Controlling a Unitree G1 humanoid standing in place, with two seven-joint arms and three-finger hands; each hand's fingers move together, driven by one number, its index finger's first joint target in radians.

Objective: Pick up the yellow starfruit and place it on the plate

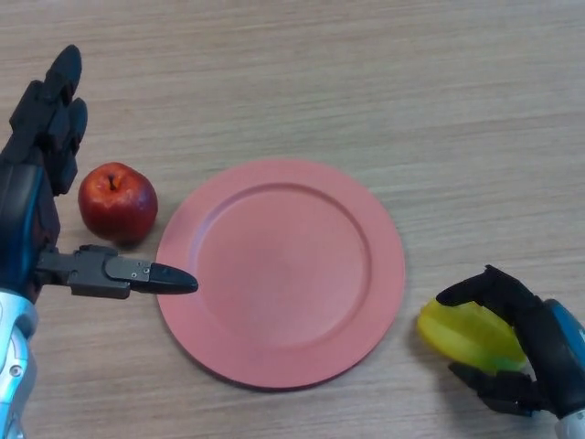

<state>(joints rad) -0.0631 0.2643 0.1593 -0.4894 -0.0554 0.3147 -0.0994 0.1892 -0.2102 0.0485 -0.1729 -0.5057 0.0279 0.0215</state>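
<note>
The yellow starfruit (468, 335) lies on the table to the right of the pink plate (281, 271), near the front edge. My right hand (539, 352) is curled round the starfruit, with the fingers over its far side and the thumb at its near side. My left hand (37, 197) is open at the left, its fingers straight and pointing away, its thumb reaching to the plate's left rim. The plate holds nothing.
A red apple (117, 202) stands on the wooden table just left of the plate, between my left hand's fingers and thumb without being held.
</note>
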